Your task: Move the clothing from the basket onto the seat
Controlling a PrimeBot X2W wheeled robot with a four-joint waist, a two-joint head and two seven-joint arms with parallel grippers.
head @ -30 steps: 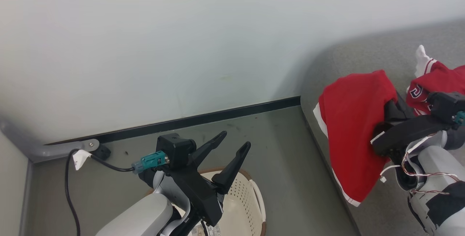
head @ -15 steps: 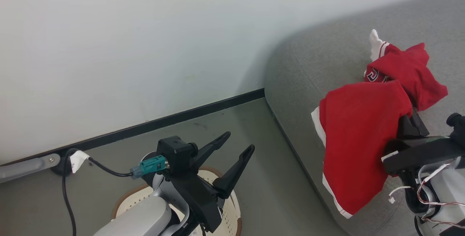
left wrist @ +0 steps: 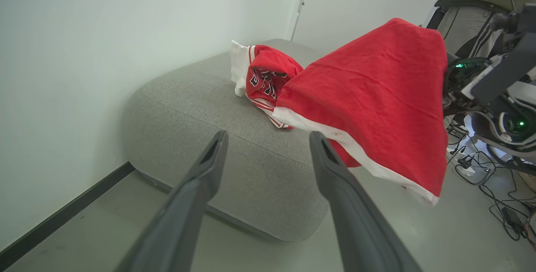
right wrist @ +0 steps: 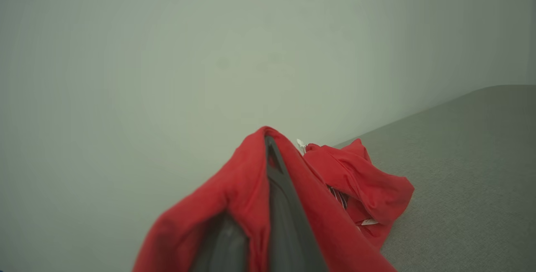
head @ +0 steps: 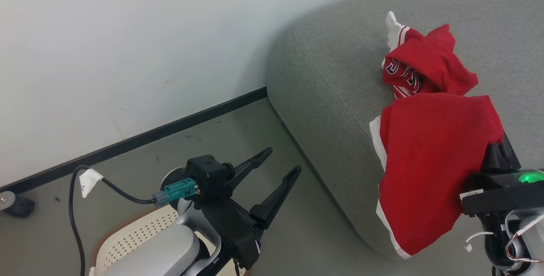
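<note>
Garment of red cloth hangs from the clenched right jaws at the front edge of the seat, its length dropping downward; the seat top lies ahead, where the other garment rests. Left jaws stand released, near the basket.

Looks like a robot lab corner dressed up as a living room to me: bare white wall, black skirting, plain grey floor, loose cables lying on it, grey sofa by the wall.
</note>
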